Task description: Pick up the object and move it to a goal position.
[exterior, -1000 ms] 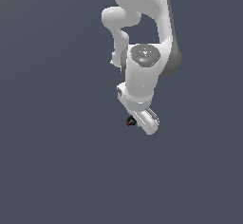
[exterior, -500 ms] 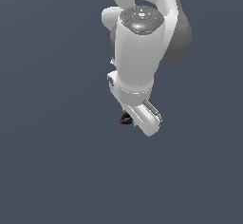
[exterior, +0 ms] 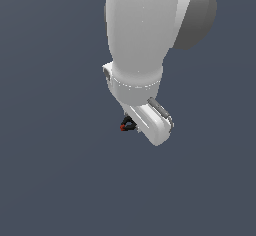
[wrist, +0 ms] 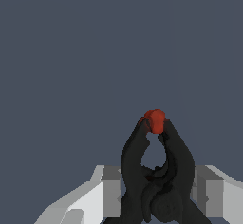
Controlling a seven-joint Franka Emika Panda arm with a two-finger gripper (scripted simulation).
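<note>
The object (exterior: 128, 125) is a tiny black item with thin curved prongs and a small red tip. In the exterior view it sticks out from under my white gripper (exterior: 133, 122), toward the exterior view's left. In the wrist view the object (wrist: 154, 171) fills the space between my two pale fingers (wrist: 110, 192), its two prongs meeting at the red tip (wrist: 154, 120). My gripper (wrist: 159, 192) is shut on it and holds it off the grey floor. The arm hides most of the fingers in the exterior view.
The plain dark grey floor (exterior: 55, 170) lies all around. The arm's large white links (exterior: 142, 35) fill the upper middle of the exterior view. No goal marker shows.
The arm has risen toward the exterior camera and looks much larger. The object has stayed in the gripper and gone with it.
</note>
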